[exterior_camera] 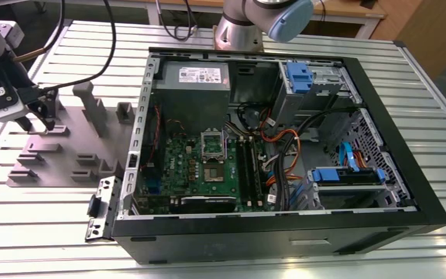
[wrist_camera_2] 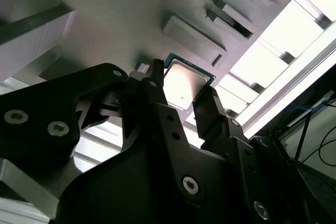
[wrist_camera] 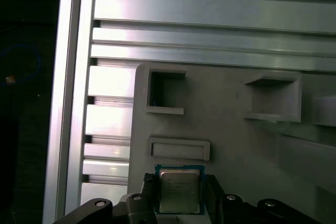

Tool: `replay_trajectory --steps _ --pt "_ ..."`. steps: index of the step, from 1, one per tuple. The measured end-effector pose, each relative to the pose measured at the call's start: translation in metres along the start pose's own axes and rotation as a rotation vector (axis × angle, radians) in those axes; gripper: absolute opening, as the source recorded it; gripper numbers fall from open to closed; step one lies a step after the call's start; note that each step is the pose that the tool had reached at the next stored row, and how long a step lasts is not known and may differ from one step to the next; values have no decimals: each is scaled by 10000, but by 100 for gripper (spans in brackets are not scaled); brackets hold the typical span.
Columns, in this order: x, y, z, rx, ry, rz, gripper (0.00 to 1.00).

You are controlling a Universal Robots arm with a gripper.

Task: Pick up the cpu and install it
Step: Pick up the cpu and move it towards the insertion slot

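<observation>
The gripper (exterior_camera: 37,123) stood low over the gray tray (exterior_camera: 68,151) at the exterior view's left, well apart from the computer case (exterior_camera: 285,238). In both wrist views its two black fingers (wrist_camera_2: 157,85) were drawn in against opposite edges of the cpu (wrist_camera_2: 184,80), so they looked to be pinching the chip rather than standing spread around it. In the first wrist view the cpu (wrist_camera: 178,190) sat between them, shiny side up, just beside a low raised bar (wrist_camera: 179,149) of the tray (wrist_camera: 236,145). It appeared to be held above the tray's surface and was lifted clear, though the pictures left little room to judge a small gap.

By that reckoning the job was at its start: the grasp looked made, and the cpu was already picked up off the tray. Inside the open case, the socket (exterior_camera: 213,172) on the green board (exterior_camera: 184,174) lay bare with its metal frame (exterior_camera: 212,144) tipped up. The carry across the slatted table (exterior_camera: 53,232) and the seating of the chip were both left to do.
</observation>
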State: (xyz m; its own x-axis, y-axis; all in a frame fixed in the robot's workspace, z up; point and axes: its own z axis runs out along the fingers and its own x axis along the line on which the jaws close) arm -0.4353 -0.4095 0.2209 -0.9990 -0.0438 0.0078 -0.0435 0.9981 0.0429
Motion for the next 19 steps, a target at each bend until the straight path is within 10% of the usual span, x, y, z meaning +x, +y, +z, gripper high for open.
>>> replay_trajectory --steps 19 --pt "1 4 -95 1 1 0 47"
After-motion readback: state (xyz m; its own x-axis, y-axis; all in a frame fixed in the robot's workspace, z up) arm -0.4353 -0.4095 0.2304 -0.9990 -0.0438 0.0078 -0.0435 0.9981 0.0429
